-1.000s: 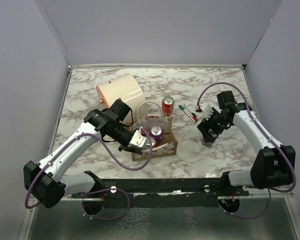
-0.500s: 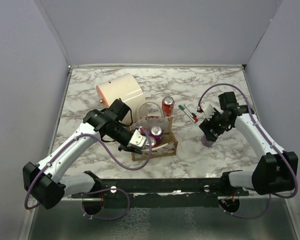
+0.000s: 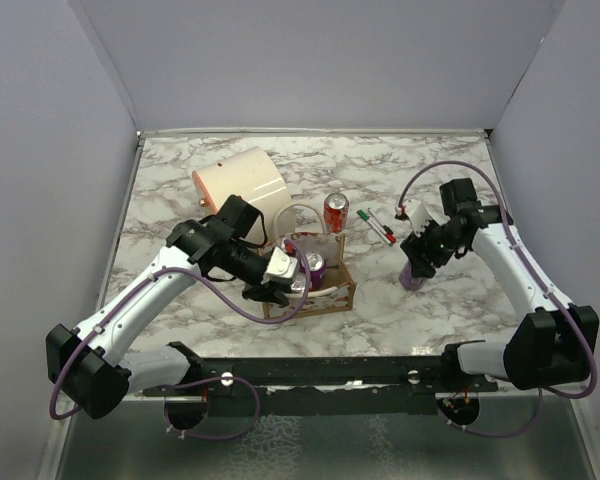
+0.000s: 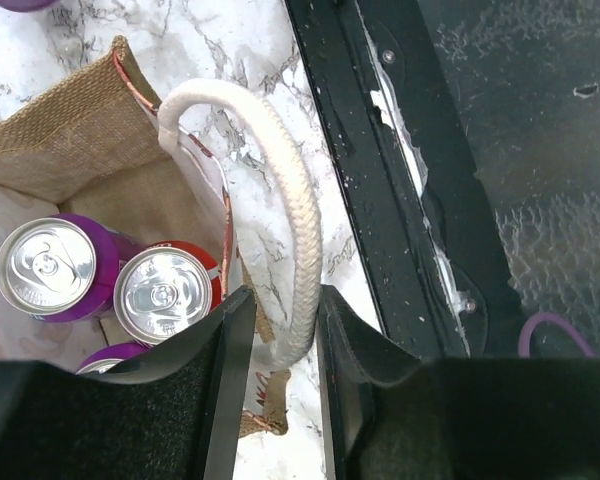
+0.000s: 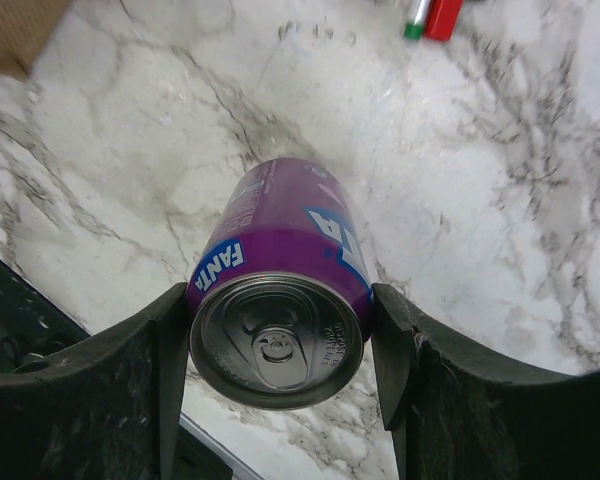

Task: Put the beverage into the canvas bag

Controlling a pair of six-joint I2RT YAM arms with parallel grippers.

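Observation:
The beverage, a purple Fanta can (image 5: pixel 280 300), is just lifted off the marble at the right (image 3: pixel 412 278). My right gripper (image 5: pixel 280 315) is shut on it, a finger pressed against each side of its top; from above the gripper (image 3: pixel 418 268) covers most of the can. The canvas bag (image 3: pixel 330 292) sits mid-table with a purple can (image 4: pixel 45 265) and a red can (image 4: pixel 165 295) inside against its tan lining (image 4: pixel 70 150). My left gripper (image 4: pixel 285 300) is open at the bag's near-left edge (image 3: pixel 280 275), straddling the white rope handle (image 4: pixel 290 230) with a gap on one side.
A red can (image 3: pixel 336 212) stands just behind the bag. A cream cylinder (image 3: pixel 242 185) lies at the back left. Green and red markers (image 3: pixel 380 227) lie between the bag and my right arm. The black front rail (image 4: pixel 400 170) runs close beside the bag.
My right gripper has closed from wide open onto the purple can. My left gripper's jaws have parted, loosening from the bag's handle.

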